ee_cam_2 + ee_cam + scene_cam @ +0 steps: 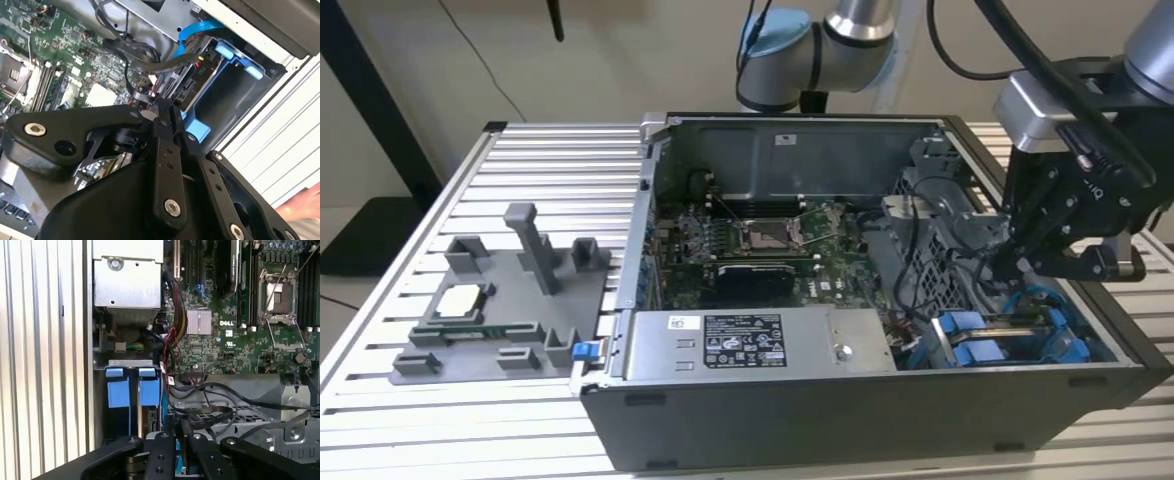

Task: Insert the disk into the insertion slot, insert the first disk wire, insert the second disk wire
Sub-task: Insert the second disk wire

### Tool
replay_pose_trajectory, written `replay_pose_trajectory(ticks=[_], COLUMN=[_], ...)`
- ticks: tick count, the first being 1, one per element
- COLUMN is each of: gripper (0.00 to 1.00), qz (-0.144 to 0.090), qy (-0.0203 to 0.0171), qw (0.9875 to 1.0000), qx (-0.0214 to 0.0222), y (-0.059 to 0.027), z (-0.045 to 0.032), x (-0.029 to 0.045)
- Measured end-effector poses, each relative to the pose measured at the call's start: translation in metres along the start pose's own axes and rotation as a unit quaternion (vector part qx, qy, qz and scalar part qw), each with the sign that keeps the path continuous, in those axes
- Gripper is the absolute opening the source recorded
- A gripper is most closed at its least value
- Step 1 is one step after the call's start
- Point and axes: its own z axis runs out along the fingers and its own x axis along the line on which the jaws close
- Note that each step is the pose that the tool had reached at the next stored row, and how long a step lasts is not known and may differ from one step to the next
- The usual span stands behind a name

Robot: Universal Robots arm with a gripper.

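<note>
While the hand (162, 112) is closing its fingers on a thin black wire (131, 87) beside the slot (1014, 335), the disk (150, 422) is sitting inside; the wire looks limp, best pinched at its plug.

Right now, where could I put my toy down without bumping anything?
On the bare ribbed table behind the grey fixture, or the strip in front of it. Inside the computer case it is crowded: circuit board, wires, and the claw beside the blue drive bay.
</note>
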Motion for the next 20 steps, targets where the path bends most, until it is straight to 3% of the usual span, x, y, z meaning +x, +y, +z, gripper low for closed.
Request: replay_pose_trajectory(ticks=[2,4,14,20], gripper=[0.0,0.0,0.0,0.0], qz=[-0.001,-0.001,-0.001,0.0], qy=[-0.0002,-0.0001,-0.0019,-0.0034], qw=[1.0,1.0,1.0,0.9999], qx=[0.0058,0.0087,0.0091,0.0096], y=[0.0004,0.0004,0.0004,0.0002], z=[0.0021,0.0029,0.0049,0.0095], x=[0.0009,0.0011,0.0023,0.0078])
